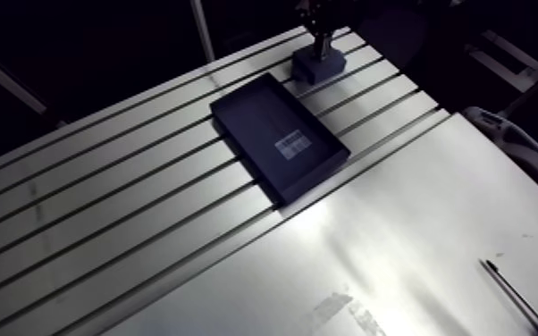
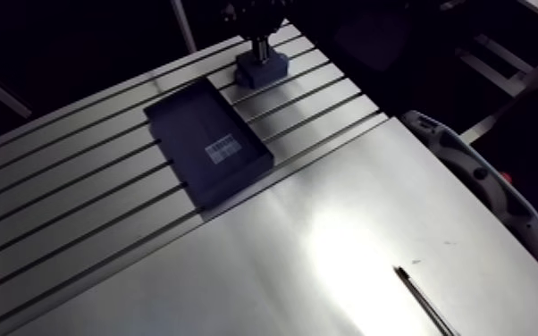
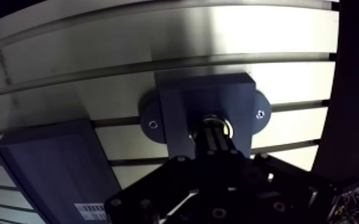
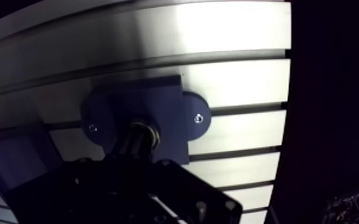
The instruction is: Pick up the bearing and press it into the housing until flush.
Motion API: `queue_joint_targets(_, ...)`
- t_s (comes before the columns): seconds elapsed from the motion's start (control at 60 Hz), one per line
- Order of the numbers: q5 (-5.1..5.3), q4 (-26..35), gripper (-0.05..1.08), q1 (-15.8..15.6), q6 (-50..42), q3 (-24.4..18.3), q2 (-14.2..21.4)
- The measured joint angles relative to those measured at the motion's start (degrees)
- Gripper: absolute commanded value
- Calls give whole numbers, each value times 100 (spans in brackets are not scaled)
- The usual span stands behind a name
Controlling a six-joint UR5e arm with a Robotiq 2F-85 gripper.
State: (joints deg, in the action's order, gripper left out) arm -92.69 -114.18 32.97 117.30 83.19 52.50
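- The table (image 1: 103,223) is slotted aluminium, its grooves running on a slant across the arm view; the left part of it bears nothing.
- A dark, shallow tray (image 1: 268,125) lies flat across the grooves near the middle, its long side crosswise to them.
- A white label (image 1: 293,145) with a barcode sits inside the tray, towards its near end.
- Just past the tray's far end, close to it but apart, stands the housing (image 3: 214,95), a dark blue block on the grooved part of the table.
- In the wrist view the housing has a rounded flange on each side, each with one screw (image 3: 152,124) in it.
- The bearing (image 3: 225,124), a bright metal ring, sits in the bore on top of the housing, between the two flanges. Whether it lies flush cannot be told.
- The gripper (image 3: 216,134) comes straight down on the housing. Its two fingers (image 3: 210,143) are drawn together with only a thin seam between them, and their tips meet the bearing at its middle. The ring shows round the tips, so they are clenched upon themselves and not round it.
- Right of the grooves the table goes over into a smooth plate (image 1: 398,241), which shines brightly.
- A thin dark rod (image 1: 516,297) lies on the plate near its right front corner.
- A grey device (image 1: 518,147) with a rounded rim lies at the right edge.
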Motion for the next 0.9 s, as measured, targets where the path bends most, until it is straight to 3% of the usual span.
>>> queue_joint_targets(0.9, -8, -104, 108, -15, 7, 50, -2)
